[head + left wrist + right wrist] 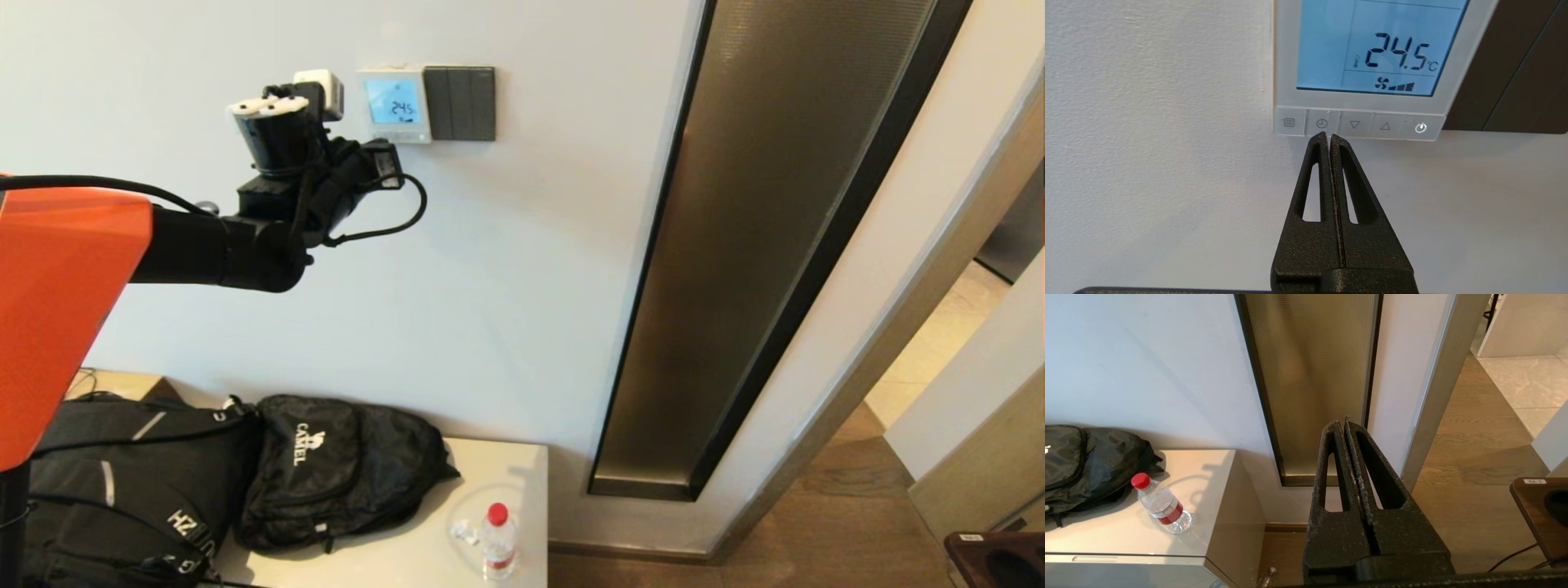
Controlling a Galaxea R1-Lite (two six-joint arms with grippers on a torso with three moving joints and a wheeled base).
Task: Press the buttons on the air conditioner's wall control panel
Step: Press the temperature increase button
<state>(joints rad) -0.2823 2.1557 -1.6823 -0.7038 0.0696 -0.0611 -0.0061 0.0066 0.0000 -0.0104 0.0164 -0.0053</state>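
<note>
The air conditioner's wall control panel point(1367, 69) is mounted on the wall, with the dark switch plate point(461, 103) touching its side, and the buttons point(1357, 124) are set in a row along its lower edge under the lit screen. The left gripper point(1329, 138) is held just below that row, its fingers point(1318, 163) pressed together into one narrow tip that is lined up with the seam between the clock key and the down-arrow key. For a clean press, it is judged that the tip should be centred on one key before being pushed in, since two keys could otherwise be caught at once. Bare wall is left open below and away from the switch plate, so room for withdrawal is ample there. The right gripper point(1346, 424) is parked well below the panel, fingers pressed together, over the floor beside the bench point(1208, 473).
</note>
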